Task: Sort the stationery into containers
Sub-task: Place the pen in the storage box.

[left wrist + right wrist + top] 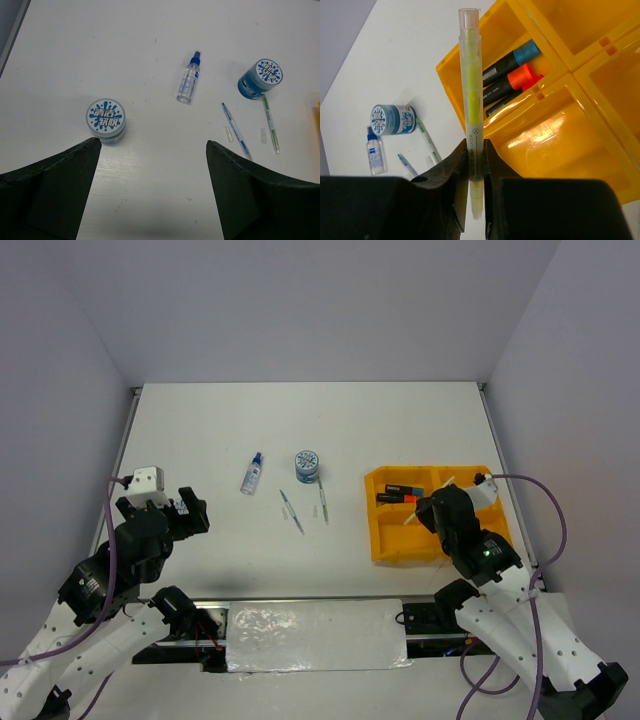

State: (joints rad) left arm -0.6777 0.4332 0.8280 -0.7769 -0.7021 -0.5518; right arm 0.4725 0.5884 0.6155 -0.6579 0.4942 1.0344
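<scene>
My right gripper (475, 150) is shut on a thin clear pen with a yellow core (471, 85) and holds it above the orange-yellow tray (555, 135). In the top view this gripper (425, 512) hangs over the tray (400, 543). Black highlighters with blue (512, 57) and orange caps (512, 80) lie in the tray's far-left compartment (400, 492). My left gripper (152, 150) is open and empty, just near of a round blue-white pot (105, 120). A second pot (261, 79), a blue-capped clear bottle (188, 80), a blue pen (236, 131) and a green pen (270, 124) lie on the table.
Two small clear pen caps (227, 133) lie beside the pens. In the top view the bottle (252, 473), the pot (308, 466) and the pens (291, 510) sit mid-table, left of the tray. Grey walls close off the far and side edges.
</scene>
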